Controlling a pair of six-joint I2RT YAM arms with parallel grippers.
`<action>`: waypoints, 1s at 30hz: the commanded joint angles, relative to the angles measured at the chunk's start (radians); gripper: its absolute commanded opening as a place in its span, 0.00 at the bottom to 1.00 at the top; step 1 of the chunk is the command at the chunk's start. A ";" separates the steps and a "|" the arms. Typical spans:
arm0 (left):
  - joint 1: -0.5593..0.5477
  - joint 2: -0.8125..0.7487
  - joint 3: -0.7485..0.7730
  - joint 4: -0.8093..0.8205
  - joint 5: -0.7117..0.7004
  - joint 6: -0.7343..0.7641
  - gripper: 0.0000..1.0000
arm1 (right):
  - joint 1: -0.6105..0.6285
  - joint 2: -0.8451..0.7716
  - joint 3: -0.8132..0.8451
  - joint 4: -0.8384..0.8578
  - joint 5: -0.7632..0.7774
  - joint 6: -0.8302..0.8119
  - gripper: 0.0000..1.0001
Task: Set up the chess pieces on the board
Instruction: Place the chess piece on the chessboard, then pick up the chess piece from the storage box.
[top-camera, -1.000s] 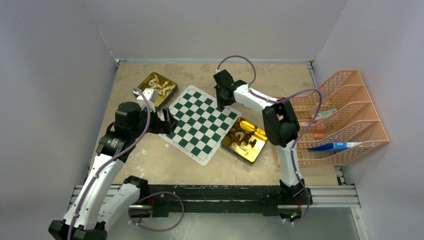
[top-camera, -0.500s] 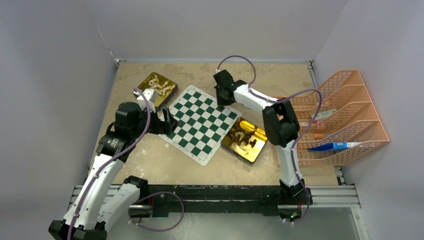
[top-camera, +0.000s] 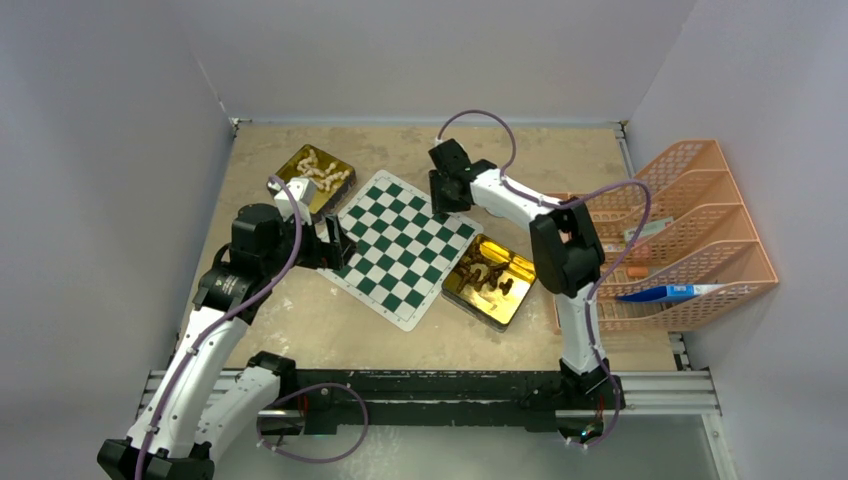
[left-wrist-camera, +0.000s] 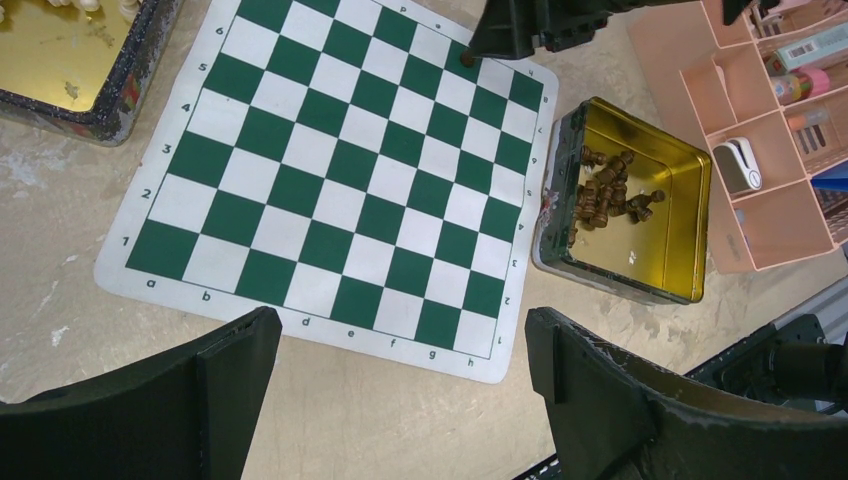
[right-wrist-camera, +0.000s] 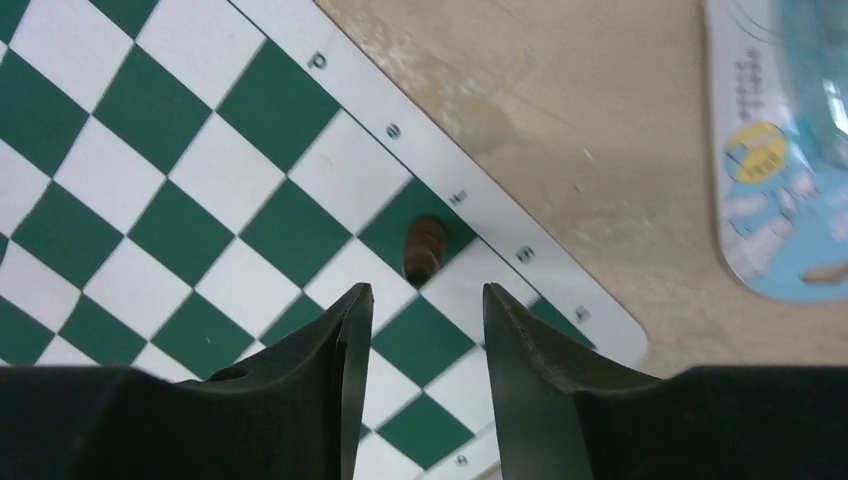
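- Two tins flank the board. The one on the left (top-camera: 338, 192) holds the cream pieces (top-camera: 320, 168), heaped loose, none of them set out yet.
- Just beside it I hold my left gripper (left-wrist-camera: 400, 325) over the near left edge of the board, fingers spread as wide as they go and nothing between them. I judge that this keeps it clear of the squares where the other arm is working, while it can drop on a cream piece when its turn comes.
- The board (top-camera: 400, 245) lies flat and turned at an angle to the table edge. Almost every square is bare, so the setup has barely begun.
- At its far right corner my right gripper (right-wrist-camera: 425, 295) points down at the edge row. The fingers are parted, the gap between them holds nothing, and they touch nothing.
- One dark brown piece (right-wrist-camera: 424, 248) sits just past those fingertips on a green square of the edge row, beside the lettered border. It is free of my grip. It looks upright, though from this steep angle I can't be sure it isn't leaning. A back-row square is where it belongs, which is why I reached to the far edge.
- To the right of the board, close against its edge, the second tin (left-wrist-camera: 690, 200) holds the rest of the brown pieces (left-wrist-camera: 605, 195) in a tangle. It is near enough for short trips.
- Furthest right stands a pink organiser (top-camera: 690, 230), which has no part in this.
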 joint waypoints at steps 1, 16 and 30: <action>-0.005 -0.004 0.005 0.026 -0.004 -0.001 0.93 | 0.007 -0.206 -0.070 -0.032 0.068 0.025 0.48; -0.005 -0.001 0.004 0.027 -0.004 -0.004 0.93 | 0.010 -0.580 -0.539 -0.108 0.222 0.187 0.40; -0.005 -0.003 0.000 0.028 0.007 -0.005 0.93 | -0.001 -0.594 -0.693 -0.166 0.199 0.266 0.36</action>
